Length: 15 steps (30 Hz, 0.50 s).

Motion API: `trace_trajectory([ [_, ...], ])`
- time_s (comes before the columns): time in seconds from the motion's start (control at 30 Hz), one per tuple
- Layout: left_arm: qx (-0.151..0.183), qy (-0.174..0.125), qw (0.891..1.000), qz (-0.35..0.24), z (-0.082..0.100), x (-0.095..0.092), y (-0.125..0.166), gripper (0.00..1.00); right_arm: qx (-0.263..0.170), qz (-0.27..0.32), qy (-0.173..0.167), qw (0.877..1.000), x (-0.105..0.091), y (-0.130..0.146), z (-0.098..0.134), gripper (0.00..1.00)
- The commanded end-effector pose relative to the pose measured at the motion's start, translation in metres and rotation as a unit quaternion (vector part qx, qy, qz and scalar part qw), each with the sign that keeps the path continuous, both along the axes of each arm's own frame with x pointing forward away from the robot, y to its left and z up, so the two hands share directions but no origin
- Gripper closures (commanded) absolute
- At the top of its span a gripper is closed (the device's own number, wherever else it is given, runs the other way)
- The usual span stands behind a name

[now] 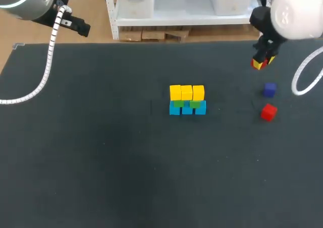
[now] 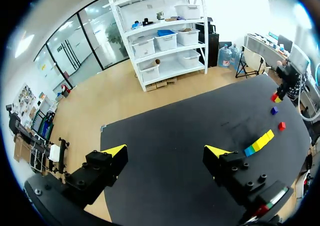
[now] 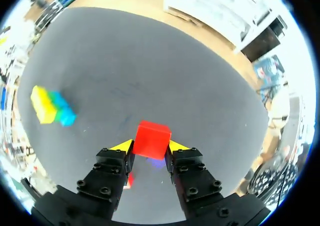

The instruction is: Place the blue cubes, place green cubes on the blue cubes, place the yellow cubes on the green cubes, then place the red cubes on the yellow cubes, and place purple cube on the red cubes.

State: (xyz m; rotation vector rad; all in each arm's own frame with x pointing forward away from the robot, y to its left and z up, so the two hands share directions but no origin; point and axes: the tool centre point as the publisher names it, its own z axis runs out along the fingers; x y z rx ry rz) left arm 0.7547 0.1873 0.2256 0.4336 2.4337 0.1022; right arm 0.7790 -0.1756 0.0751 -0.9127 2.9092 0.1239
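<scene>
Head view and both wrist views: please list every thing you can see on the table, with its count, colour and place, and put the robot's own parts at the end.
blue cubes: three, blue, bottom row of the stack at mid-table
green cubes: count unclear, green, between the blue and yellow rows
yellow cubes: three, yellow, top row of the stack
purple cube: one, bluish purple, loose, right of the stack
loose red cube: one, red, on the table near the purple cube
held red cube: one, red, between the right gripper's fingers
table: one, black
left gripper: one, open, empty
right gripper: one, shut on the held red cube
</scene>
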Motion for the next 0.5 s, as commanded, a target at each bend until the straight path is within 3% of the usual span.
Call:
trace_trajectory([
  [0.03, 0.000, 0.000, 1.000, -0.001, 0.000, -0.001, 0.001, 0.00, 0.011, 0.023, -0.030, 0.999, -0.026, 0.001, 0.031, 1.00],
  [0.3, 0.000, 0.000, 1.000, -0.001, 0.000, -0.001, 0.001, 0.00, 0.003, 0.107, -0.043, 0.993, -0.044, 0.030, 0.057, 1.00],
  [0.5, 0.000, 0.000, 1.000, -0.001, 0.000, -0.001, 0.001, 0.00, 0.004, 0.192, -0.039, 0.981, -0.056, 0.054, 0.075, 1.00],
])
